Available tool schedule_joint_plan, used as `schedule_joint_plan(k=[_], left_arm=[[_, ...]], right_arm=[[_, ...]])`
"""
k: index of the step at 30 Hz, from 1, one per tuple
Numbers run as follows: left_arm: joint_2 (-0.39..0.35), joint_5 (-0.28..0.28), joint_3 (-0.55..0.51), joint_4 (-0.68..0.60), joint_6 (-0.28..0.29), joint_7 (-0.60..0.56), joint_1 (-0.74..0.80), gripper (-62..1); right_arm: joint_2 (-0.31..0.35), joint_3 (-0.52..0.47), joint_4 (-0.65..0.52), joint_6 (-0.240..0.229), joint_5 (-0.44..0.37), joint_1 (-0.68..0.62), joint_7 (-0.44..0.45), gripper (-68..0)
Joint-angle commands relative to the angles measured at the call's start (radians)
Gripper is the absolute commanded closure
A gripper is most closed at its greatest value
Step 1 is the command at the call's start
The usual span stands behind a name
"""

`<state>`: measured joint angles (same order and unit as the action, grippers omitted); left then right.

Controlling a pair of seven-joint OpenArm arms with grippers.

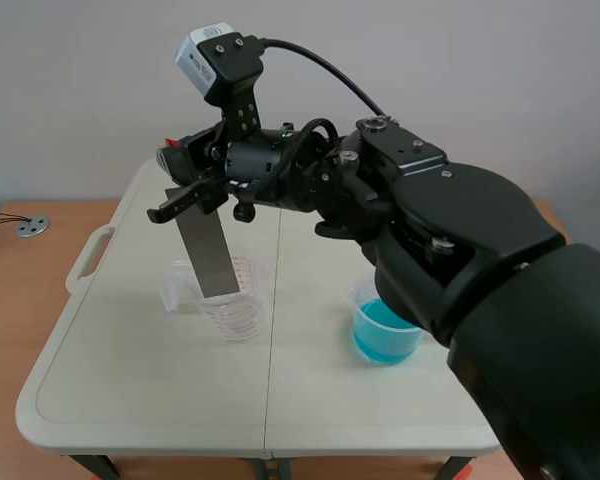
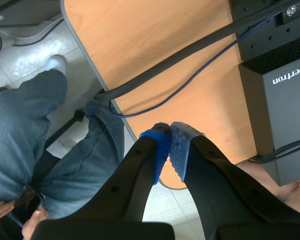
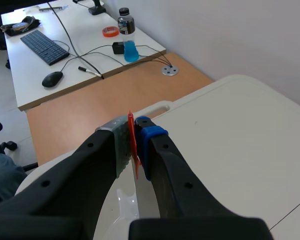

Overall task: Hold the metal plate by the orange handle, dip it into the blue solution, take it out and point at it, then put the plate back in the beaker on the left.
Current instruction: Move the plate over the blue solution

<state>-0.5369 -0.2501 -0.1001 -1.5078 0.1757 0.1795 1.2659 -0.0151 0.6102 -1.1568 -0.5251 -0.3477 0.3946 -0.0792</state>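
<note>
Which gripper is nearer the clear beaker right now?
Right. The right gripper is above the clear beaker, shut on the metal plate hanging at its mouth. The left gripper, shut, is over a wooden desk edge, with no beaker in its view.

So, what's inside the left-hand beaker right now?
No liquid shows in the clear beaker. The metal plate, held by the right tool, covers part of it, so whether the plate's end sits inside is hidden.

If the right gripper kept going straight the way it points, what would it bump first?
Likely nothing close. The right gripper, shut on the orange handle, points out past the table rim. Beyond lies a brown desk, but whether it would reach that is unclear.
</note>
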Motion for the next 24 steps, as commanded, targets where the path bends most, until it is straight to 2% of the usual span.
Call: schedule_joint_plan(k=[1,12,24], left_arm=[[0.005,0.001,0.001,-0.013,0.003,-0.006,0.011,-1.9],[0.004,0.001,0.001,-0.013,0.003,-0.006,0.011,-1.9],[0.004,0.001,0.001,-0.013,0.003,-0.006,0.011,-1.9]], right_arm=[[0.008,-0.009,-0.048,-0.003,-0.010,0.011,0.018,-1.1],[0.047,-0.051,-0.282,0.005,0.031,-0.101,0.010,-1.1],[0.046,-0.129,-0.558,0.004,0.093,-0.234,-0.063,-1.1]])
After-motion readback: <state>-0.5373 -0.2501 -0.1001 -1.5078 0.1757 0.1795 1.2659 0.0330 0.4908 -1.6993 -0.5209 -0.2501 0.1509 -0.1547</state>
